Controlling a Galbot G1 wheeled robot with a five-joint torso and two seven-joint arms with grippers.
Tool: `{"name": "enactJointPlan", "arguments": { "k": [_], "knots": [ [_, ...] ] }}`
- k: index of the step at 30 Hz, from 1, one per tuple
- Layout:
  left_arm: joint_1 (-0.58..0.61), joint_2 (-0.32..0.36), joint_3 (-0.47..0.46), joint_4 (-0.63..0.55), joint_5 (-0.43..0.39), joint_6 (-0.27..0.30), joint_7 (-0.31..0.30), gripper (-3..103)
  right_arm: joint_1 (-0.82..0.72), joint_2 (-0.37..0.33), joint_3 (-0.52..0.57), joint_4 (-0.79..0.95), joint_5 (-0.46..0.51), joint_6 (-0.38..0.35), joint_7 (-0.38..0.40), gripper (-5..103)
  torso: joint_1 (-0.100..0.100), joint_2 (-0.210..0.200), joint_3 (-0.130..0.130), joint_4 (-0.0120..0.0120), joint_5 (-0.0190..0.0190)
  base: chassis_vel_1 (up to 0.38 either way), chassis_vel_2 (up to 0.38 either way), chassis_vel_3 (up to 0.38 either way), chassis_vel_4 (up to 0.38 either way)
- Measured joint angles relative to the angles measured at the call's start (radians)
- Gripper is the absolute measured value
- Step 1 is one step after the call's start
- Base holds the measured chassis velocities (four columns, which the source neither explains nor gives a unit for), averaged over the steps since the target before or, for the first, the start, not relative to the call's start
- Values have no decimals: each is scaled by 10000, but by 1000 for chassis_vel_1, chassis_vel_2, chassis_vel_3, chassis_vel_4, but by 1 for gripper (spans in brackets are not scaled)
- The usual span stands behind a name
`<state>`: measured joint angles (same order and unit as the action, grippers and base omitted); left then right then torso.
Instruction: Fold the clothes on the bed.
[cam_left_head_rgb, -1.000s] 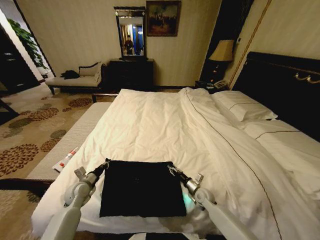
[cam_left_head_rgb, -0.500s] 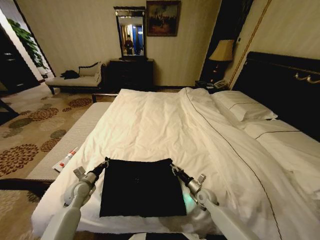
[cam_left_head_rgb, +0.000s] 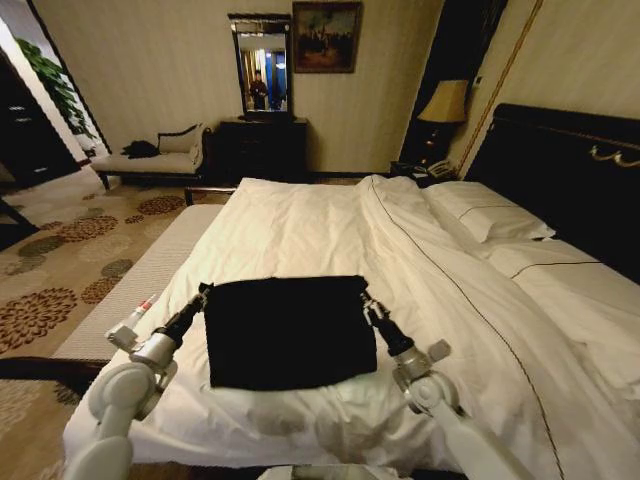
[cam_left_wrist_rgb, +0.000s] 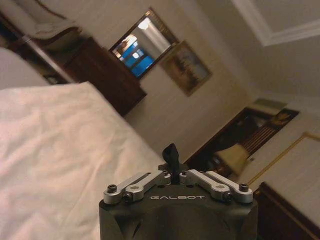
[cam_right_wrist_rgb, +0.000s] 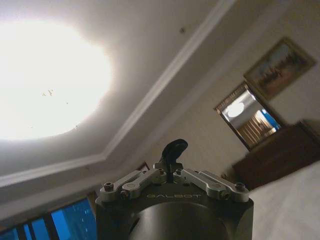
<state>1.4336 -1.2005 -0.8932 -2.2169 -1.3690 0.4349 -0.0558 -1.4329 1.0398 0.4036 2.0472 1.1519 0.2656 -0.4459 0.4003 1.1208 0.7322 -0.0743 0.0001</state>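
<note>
Two arms reach over the foot end of the bed (cam_left_head_rgb: 300, 240), a very wide one with white duvet, white pillows (cam_left_head_rgb: 485, 215) toward the dark headboard (cam_left_head_rgb: 560, 170). The clothes (cam_left_head_rgb: 287, 330), a black folded rectangle, hang above the duvet near the foot of the bed, between the two arms. Left pincer (cam_left_head_rgb: 203, 295) sits at the garment's far left corner, fingers together, clamped on the black cloth; in the left wrist view a black scrap stands up between the closed tips (cam_left_wrist_rgb: 171, 156). Right pincer (cam_left_head_rgb: 366, 303) sits at the far right corner, likewise clamped on cloth, a black bit showing at its tips in the right wrist view (cam_right_wrist_rgb: 174, 150). A small red-and-white item (cam_left_head_rgb: 143, 305) lies on the grey bench (cam_left_head_rgb: 140, 285) beside the bed.
</note>
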Motion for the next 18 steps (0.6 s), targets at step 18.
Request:
{"name": "enactJointPlan", "arguments": {
  "k": [18],
  "knots": [
    [435, 301, -1108, -1676, -1342, 236, -174, 2, -2386, 1231, 1816, 2956, -893, 186, 400, 1, 0, -1, 1, 1, 0, 0, 0, 0, 0]
  ]
}}
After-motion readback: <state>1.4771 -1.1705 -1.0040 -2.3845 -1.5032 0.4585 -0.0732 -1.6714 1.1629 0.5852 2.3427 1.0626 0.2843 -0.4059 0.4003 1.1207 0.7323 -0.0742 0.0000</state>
